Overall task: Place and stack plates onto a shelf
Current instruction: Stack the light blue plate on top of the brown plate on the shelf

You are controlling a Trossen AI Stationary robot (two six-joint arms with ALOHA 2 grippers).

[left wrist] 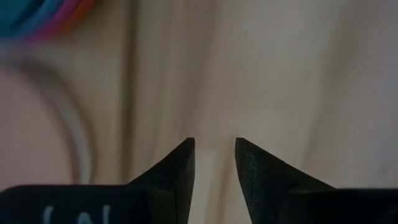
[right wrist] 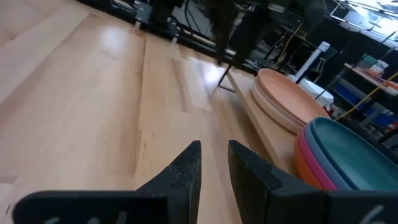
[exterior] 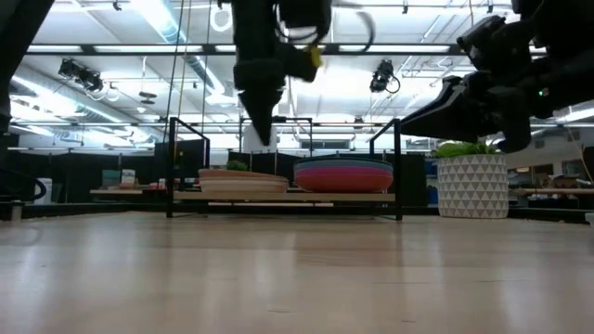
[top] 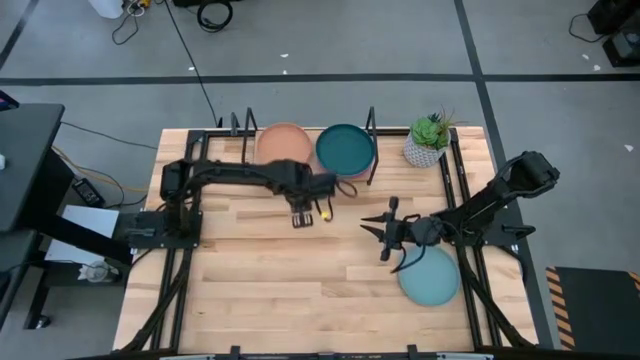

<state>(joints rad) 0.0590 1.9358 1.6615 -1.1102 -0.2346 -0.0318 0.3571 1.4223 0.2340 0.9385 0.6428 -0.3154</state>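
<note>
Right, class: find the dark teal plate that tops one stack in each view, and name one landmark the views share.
High view: dark teal plate, upper middle, on the shelf.
Low view: thin edge topping the right stack.
Left wrist view: upper-left corner sliver.
Right wrist view: lower right.
Shared landmark: the neighbouring tan plate.

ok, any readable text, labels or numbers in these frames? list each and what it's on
None that can be read.
Left gripper: pale marks on its body in the left wrist view, cut off and blurred, unreadable.
Right gripper: faint pale marks on its body in the right wrist view, unreadable.
Plates, shelf, plant pot: no lettering; the pot carries only a triangle pattern.
</note>
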